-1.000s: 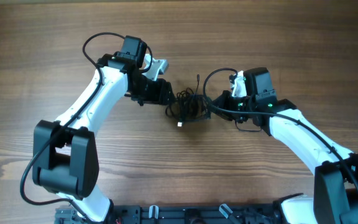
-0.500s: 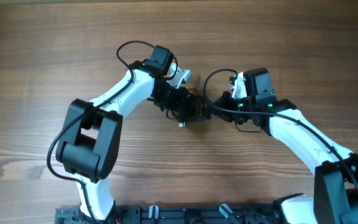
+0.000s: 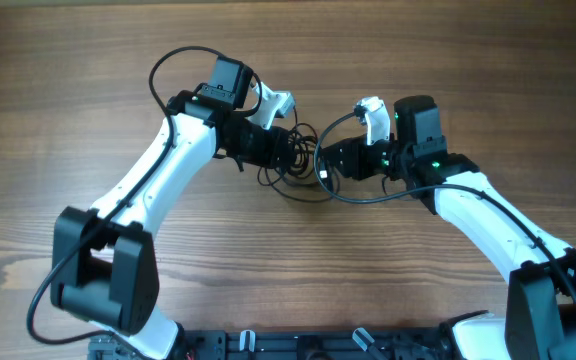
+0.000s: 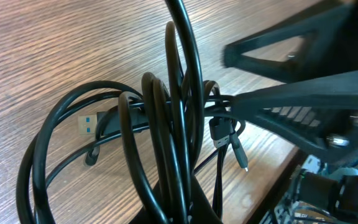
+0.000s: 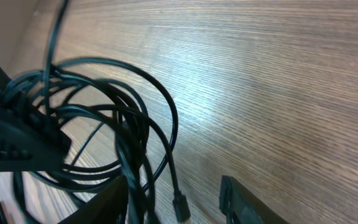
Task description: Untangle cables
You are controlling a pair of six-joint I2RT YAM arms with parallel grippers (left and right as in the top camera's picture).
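Note:
The cables (image 3: 299,172) hang as a loose black tangle above the wooden table between my two arms. My left gripper (image 3: 284,151) is shut on the cables at the tangle's left side. In the left wrist view several strands (image 4: 178,118) run down into the shut left gripper (image 4: 185,208), and a USB plug (image 4: 89,124) and a small connector tip (image 4: 241,163) hang free. My right gripper (image 3: 326,163) stands open against the tangle's right side. Its fingers (image 5: 247,205) are apart in the right wrist view, with loops (image 5: 135,124) by one finger and a plug end (image 5: 180,205) in the gap of the right gripper (image 5: 173,210).
The thicker black arm cables loop above the left wrist (image 3: 173,65) and beside the right wrist (image 3: 368,195). A black base rail (image 3: 298,345) runs along the table's near edge. Bare wood (image 3: 448,60) surrounds the tangle.
My left gripper reached into the tangle, shut on the cables and lifted them slightly. My right gripper opened, releasing its hold, and shifted a little farther back.

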